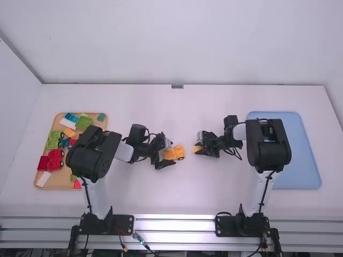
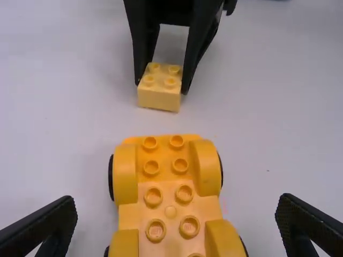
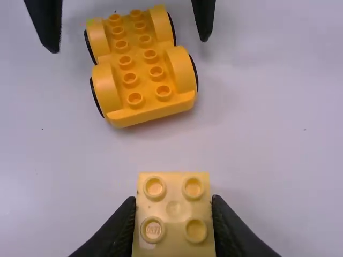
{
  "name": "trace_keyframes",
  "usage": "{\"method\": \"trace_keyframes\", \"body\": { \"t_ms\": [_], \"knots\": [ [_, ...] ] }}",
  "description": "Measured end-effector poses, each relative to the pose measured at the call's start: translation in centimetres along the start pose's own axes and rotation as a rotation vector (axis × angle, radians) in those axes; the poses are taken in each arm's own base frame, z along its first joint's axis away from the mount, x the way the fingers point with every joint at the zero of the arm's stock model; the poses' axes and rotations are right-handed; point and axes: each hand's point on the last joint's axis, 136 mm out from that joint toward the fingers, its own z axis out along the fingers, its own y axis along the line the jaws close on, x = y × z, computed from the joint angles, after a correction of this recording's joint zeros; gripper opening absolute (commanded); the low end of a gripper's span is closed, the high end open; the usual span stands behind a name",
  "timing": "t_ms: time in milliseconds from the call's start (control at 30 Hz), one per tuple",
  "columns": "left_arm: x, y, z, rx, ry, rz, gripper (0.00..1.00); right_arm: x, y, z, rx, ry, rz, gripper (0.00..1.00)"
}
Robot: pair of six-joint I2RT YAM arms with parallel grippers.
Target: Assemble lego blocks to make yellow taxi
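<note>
Pale-yellow square plastic brick is clenched in the right claw, right of the orange-yellow wheeled plastic base; left claw is spread wide, so imo that base could roll when pressed.

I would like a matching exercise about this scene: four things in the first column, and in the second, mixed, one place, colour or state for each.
Column 1
1. Wheeled base
2. Pale yellow block
3. Tray beside the right arm
4. Left gripper

Column 2
A. Light blue
B. Open, with its fingers wide apart
C. Orange, in front of the left arm's fingers
D. Between the fingers of the right gripper

Right pairs: 1-C, 2-D, 3-A, 4-B
</note>
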Motion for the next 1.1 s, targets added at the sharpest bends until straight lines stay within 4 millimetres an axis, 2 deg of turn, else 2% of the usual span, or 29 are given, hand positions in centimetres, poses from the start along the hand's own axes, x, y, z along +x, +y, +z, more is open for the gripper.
{"method": "trace_keyframes", "body": {
  "t_ms": [233, 633, 867, 933, 1100],
  "knots": [
    [0.2, 1.3, 0.0, -0.068, 0.023, 0.015, 1.00, -0.5, 0.0, 0.0, -0.002, -0.027, -0.001, 0.25],
    [1.1, 1.3, 0.4, -0.075, 0.041, 0.002, 1.00, -1.1, 0.3, -0.2, -0.020, -0.048, 0.026, 0.24],
    [1.4, 1.3, 1.0, -0.071, 0.024, 0.028, 0.91, -2.8, 0.0, -1.1, -0.072, -0.046, 0.053, 0.24],
    [1.4, 1.3, 1.1, -0.068, 0.024, 0.039, 0.85, -3.4, 0.2, -1.3, -0.099, -0.045, 0.049, 0.24],
    [1.5, 1.2, 1.1, -0.065, 0.028, 0.069, 0.83, -4.8, 0.4, -1.1, -0.139, -0.039, 0.027, 0.24]
  ]
}}
